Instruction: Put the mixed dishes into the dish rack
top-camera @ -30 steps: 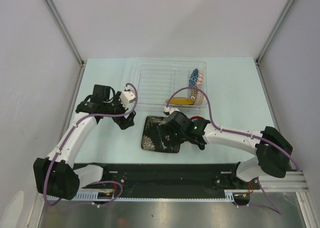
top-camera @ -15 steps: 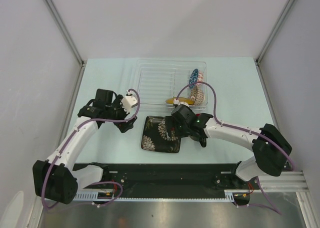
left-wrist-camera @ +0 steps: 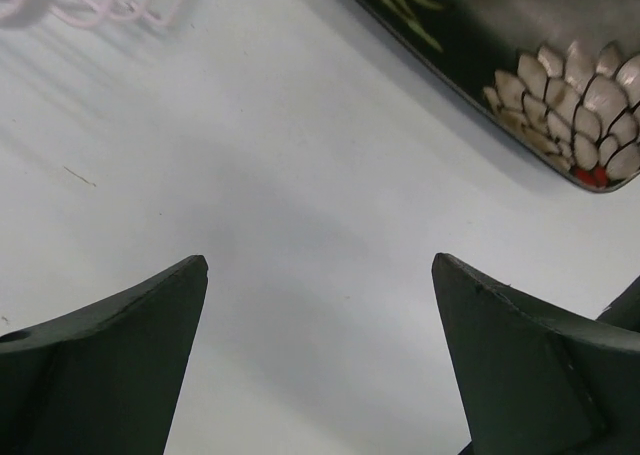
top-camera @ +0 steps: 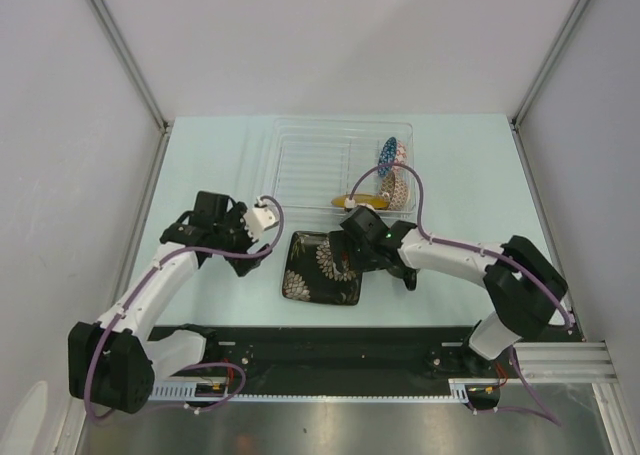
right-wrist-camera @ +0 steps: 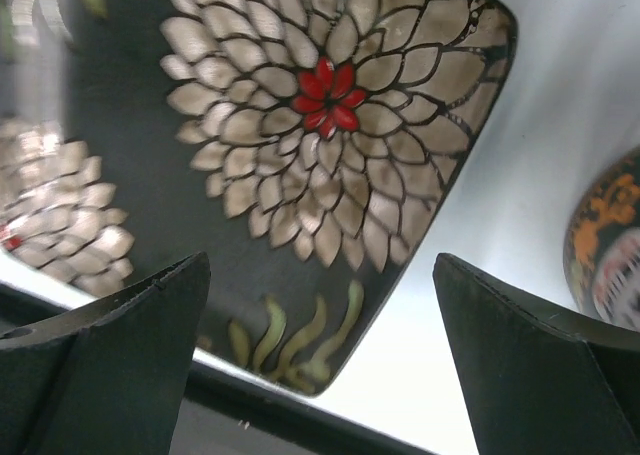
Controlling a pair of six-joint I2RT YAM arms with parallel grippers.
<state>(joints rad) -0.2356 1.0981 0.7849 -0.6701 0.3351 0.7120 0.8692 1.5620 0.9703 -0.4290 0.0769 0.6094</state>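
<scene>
Dish rack (top-camera: 305, 170), white coated wire, sat at the far middle of the pale tabletop (top-camera: 470, 175). Several dishes were in its right end. Blue-white mosaic bowl (top-camera: 388, 155) stood on edge near the right wall. Yellow plate (top-camera: 368, 199) sat by the near wall just in front of the bowl, partly hidden by the right arm's cable. Dark square plate (top-camera: 318, 270) lay flat on the tabletop outside the rack, just in front of its near wall.

Right claw (top-camera: 345, 250) was over the right part of that plate, fingers spread wide, nothing between them. Its wrist camera showed the plate (right-wrist-camera: 300, 105) close up, with a pale petalled flower with a red centre above the gap of the claw (right-wrist-camera: 320, 265). Whether the tips touched the plate, could not tell.

Left claw (top-camera: 248, 255) was just left of the square plate, over bare tabletop (left-wrist-camera: 250, 155). It too was spread wide and empty. In its wrist view the claw (left-wrist-camera: 320, 260) framed plain surface, and a corner of the plate (left-wrist-camera: 530, 45) lay ahead and to the right, apart from the fingers.
</scene>
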